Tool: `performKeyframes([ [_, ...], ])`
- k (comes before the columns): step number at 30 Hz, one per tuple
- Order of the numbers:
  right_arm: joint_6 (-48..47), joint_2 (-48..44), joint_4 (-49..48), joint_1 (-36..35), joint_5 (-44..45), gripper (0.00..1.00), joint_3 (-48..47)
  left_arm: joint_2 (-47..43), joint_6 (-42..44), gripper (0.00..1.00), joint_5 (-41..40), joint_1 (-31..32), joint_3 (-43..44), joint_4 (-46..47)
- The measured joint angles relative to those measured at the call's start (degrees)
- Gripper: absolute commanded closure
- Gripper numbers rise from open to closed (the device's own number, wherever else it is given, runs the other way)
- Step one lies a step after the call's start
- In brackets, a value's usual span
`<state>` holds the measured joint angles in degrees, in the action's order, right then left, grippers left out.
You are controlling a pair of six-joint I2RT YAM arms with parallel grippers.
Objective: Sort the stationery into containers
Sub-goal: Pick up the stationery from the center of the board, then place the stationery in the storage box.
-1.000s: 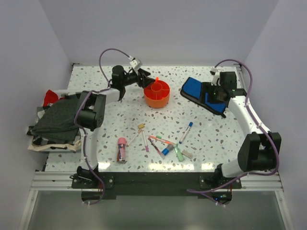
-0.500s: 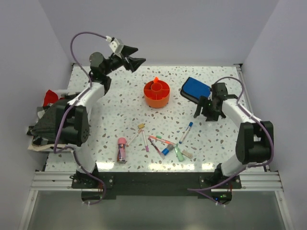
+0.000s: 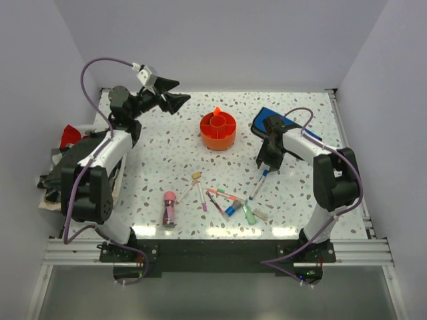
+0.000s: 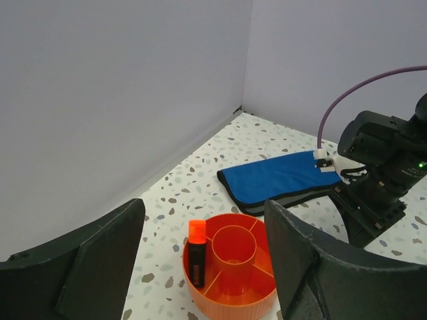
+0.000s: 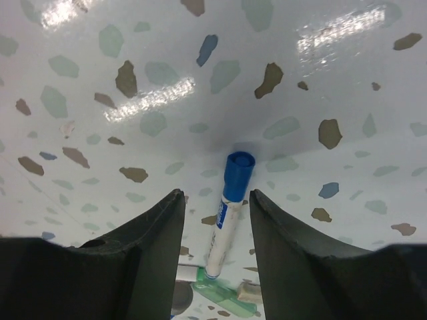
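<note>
The orange caddy (image 3: 218,131) stands at the table's back centre with an orange highlighter (image 3: 217,112) upright in a ring compartment; both also show in the left wrist view, the caddy (image 4: 230,287) and the highlighter (image 4: 195,253). My left gripper (image 3: 175,101) is open, empty and raised to the left of the caddy. My right gripper (image 3: 265,165) is open and low over the blue-capped marker (image 5: 228,207), one finger on each side, not touching it. Pens, a green marker (image 3: 249,213) and beige erasers (image 3: 196,175) lie at the front centre. The pink-capped glue tube (image 3: 169,208) lies to their left.
A folded blue cloth (image 3: 288,123) lies at the back right, partly under my right arm, and shows in the left wrist view (image 4: 280,180). A heap of dark clothing (image 3: 70,163) sits at the left edge. Walls close the table on three sides.
My left gripper has drawn back from the caddy, up and to the left. My right gripper has swung from the blue cloth forward and down over the blue-capped marker.
</note>
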<state>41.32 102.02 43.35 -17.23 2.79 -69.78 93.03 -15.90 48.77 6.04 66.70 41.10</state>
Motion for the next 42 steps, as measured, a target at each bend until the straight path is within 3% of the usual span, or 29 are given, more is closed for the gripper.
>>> performKeyframes([
  [14,5.2,1.1,1.4,0.2,1.6,0.59,1.9,-3.4,0.0,0.23,0.1,-1.0,-1.0,-1.0],
  [20,5.9,2.5,0.6,0.2,0.8,0.78,3.2,-3.1,0.0,0.23,0.1,-1.0,-1.0,-1.8],
  [23,5.9,2.6,0.7,0.5,0.5,1.0,3.3,-2.8,0.0,0.23,0.1,-1.0,-1.0,-2.2],
  [31,-1.5,3.2,0.5,0.4,-0.8,1.0,-1.9,-2.7,0.0,0.23,0.3,-1.0,-1.0,-3.3],
  [36,-11.1,-2.1,-1.4,0.3,-3.0,1.0,-9.3,-3.5,2.8,0.22,0.5,-1.0,-1.0,-8.5],
  [42,-23.6,-12.6,-14.4,-2.7,-3.1,1.0,-11.6,-7.6,9.6,0.2,-3.4,-1.0,-4.8,-15.5],
])
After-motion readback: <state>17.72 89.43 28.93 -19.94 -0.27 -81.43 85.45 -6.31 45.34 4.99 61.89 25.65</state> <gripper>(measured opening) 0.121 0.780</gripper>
